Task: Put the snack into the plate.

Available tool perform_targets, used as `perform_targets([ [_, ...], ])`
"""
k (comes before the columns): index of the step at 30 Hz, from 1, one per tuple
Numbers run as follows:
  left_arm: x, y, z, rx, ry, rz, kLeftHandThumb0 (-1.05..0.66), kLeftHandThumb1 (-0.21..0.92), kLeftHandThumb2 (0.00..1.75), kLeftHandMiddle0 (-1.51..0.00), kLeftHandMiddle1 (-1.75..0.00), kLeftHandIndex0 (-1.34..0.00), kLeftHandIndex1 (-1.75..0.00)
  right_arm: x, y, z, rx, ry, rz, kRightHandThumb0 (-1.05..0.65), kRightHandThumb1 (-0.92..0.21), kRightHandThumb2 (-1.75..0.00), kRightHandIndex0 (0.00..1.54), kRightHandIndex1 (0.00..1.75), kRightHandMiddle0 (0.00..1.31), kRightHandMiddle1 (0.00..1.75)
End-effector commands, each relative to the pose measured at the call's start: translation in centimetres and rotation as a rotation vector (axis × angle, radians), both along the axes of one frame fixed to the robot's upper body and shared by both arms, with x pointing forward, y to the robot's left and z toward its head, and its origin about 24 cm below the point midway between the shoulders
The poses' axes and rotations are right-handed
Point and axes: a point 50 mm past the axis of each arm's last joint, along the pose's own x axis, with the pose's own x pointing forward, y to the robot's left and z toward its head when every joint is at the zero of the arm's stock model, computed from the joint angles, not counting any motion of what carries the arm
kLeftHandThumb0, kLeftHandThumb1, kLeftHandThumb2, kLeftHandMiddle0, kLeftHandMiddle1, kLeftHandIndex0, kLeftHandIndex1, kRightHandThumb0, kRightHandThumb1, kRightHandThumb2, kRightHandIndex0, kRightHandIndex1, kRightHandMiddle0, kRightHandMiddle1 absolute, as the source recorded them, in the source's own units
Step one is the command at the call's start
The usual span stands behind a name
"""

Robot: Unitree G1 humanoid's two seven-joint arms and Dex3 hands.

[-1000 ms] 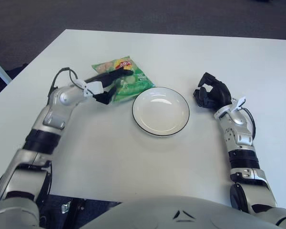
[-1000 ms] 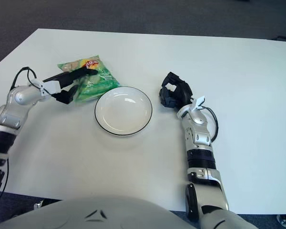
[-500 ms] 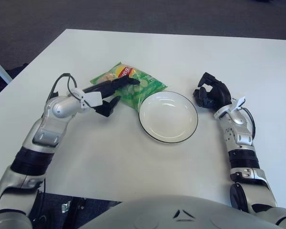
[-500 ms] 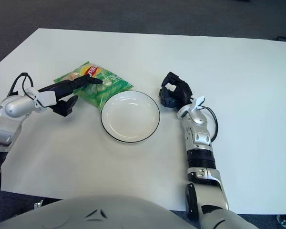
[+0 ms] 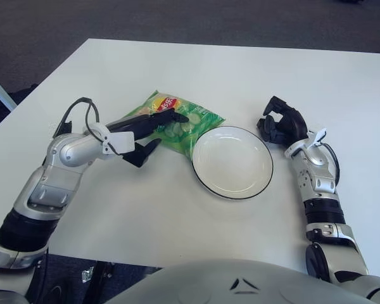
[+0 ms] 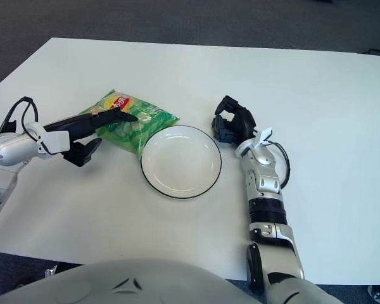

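Note:
The snack is a green chip bag (image 5: pixel 189 123) lying on the white table, its right edge touching the rim of the white plate with a dark rim (image 5: pixel 233 163). My left hand (image 5: pixel 153 131) is open at the bag's left end: the long fingers lie over its top and the thumb (image 5: pixel 147 150) sits beneath, beside it. The plate holds nothing. My right hand (image 5: pixel 280 123) rests on the table just right of the plate, fingers curled, holding nothing.
The white table (image 5: pixel 177 215) reaches its far edge at the top of the view, with dark floor beyond. A black cable (image 5: pixel 76 111) loops off my left wrist.
My left hand has drawn the bag to the right and toward me, turning it. The plate has slid right and nearer, with the bag against it. The right hand has not moved.

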Motion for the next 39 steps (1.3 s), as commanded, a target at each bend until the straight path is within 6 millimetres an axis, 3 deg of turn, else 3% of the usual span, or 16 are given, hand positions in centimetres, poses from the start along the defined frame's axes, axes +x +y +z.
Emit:
perform_targets([
  [1,0.1,0.0,0.3,0.029,-0.016,0.004,-0.87,0.92,1.19,-0.31,-0.20,0.00,-0.57,-1.3,-0.3,-3.0,0.020,0.120,-0.016,-0.47,-0.36,-1.27,1.27,1.75,0.58,1.75],
  [8,0.3,0.1,0.5,0.062,-0.124,0.050,-0.88,0.92,1.17,-0.28,-0.20,0.00,-0.54,-1.3,-0.3,-3.0,0.013,0.123,-0.022,-0.47,-0.36,-1.27,1.27,1.75,0.58,1.75],
  [17,1.9,0.0,-0.1,0.179,-0.573,0.105,-0.92,0.92,1.05,-0.23,-0.19,0.00,-0.59,-1.3,-0.2,-3.0,0.010,0.123,-0.027,-0.47,-0.36,-1.27,1.27,1.75,0.58,1.75],
  [20,3.6,0.8,-0.9,0.244,-0.727,0.144,-0.92,0.92,0.98,-0.20,-0.17,0.00,-0.62,-1.3,-0.2,-3.0,0.010,0.122,-0.027,-0.47,-0.35,-1.27,1.27,1.75,0.59,1.75],
  [27,4.7,1.2,-1.2,0.301,-0.850,0.170,-0.94,0.92,0.82,-0.14,-0.15,0.00,-0.64,-1.3,-0.2,-3.0,0.015,0.123,-0.020,-0.47,-0.35,-1.27,1.26,1.75,0.59,1.75],
  [34,6.0,1.4,-0.9,0.374,-0.956,0.183,-1.00,0.92,0.59,-0.07,-0.10,0.00,-0.50,-1.4,-0.3,-3.1,0.013,0.123,-0.017,-0.47,-0.35,-1.27,1.27,1.75,0.59,1.75],
  [39,6.8,1.4,-0.7,0.395,-0.988,0.167,-1.04,0.92,0.48,-0.01,-0.03,0.00,-0.27,-1.4,-0.3,-3.1,0.015,0.126,-0.017,-0.47,-0.35,-1.27,1.27,1.75,0.59,1.75],
])
